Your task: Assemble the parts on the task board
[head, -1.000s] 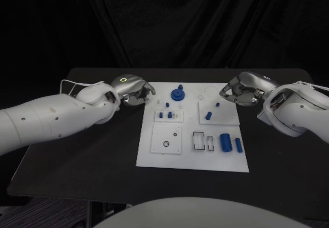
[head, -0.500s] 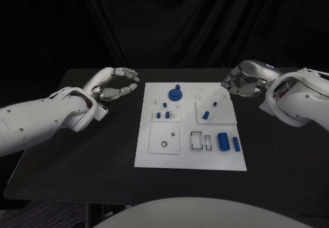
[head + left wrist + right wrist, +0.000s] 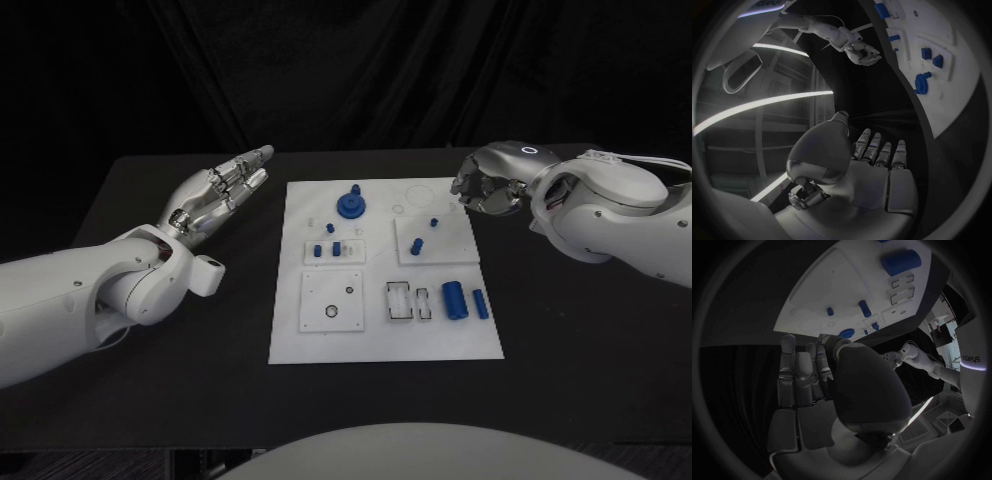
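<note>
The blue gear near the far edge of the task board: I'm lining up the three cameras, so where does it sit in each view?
Head view: blue gear at the board's far end, between the two hands.
Left wrist view: blue gear on the white board, beyond the outstretched fingers.
Right wrist view: blue gear just past the fingertips.
Shared landmark: the white task board.

You have a smooth white board (image 3: 378,340) that looks like matt plastic, lying on a matt black table (image 3: 173,390), with smooth blue plastic-looking parts (image 3: 453,298) on it. Each robot hand, left (image 3: 219,196) and right (image 3: 485,187), looks like silvery metal with a dull sheen. The arm shells (image 3: 87,290) are glossy white plastic, and dark cloth (image 3: 361,70) hangs behind.
</note>
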